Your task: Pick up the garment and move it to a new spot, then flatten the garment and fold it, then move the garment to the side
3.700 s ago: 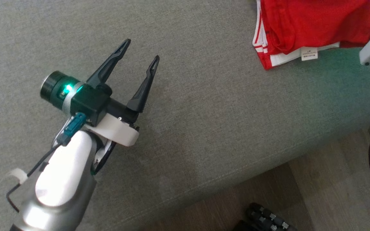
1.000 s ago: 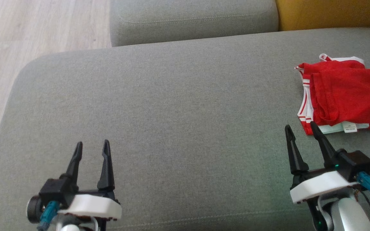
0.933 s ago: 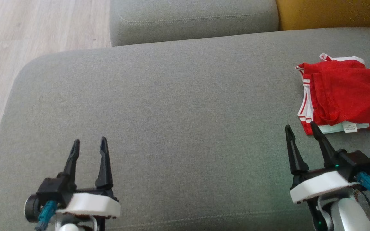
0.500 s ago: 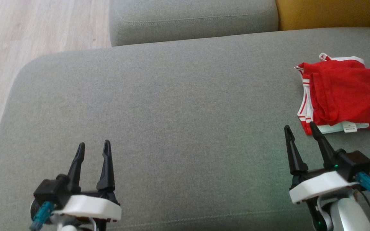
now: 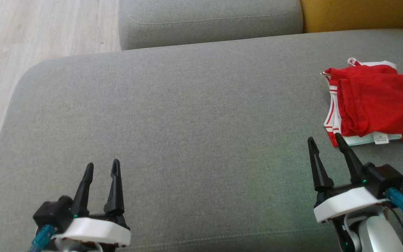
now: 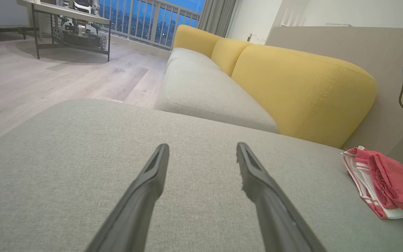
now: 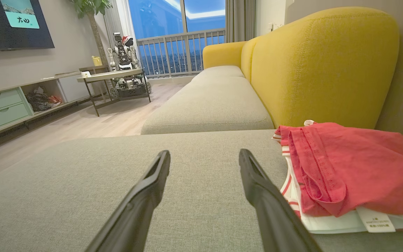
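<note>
Red garment [image 5: 376,105]: folded, on sofa seat [image 5: 187,115], just ahead and to right of right gripper [image 5: 324,137] fingertips; well apart from left gripper [image 5: 102,163]. Both grippers: fingers spread, empty. Risk: right fingertip v. near hem; any fwd drift could snag it, undo fold.

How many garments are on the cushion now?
1: a folded red garment with white trim, at the cushion's right side, just beyond the right gripper. Its folds could hide another piece.
</note>
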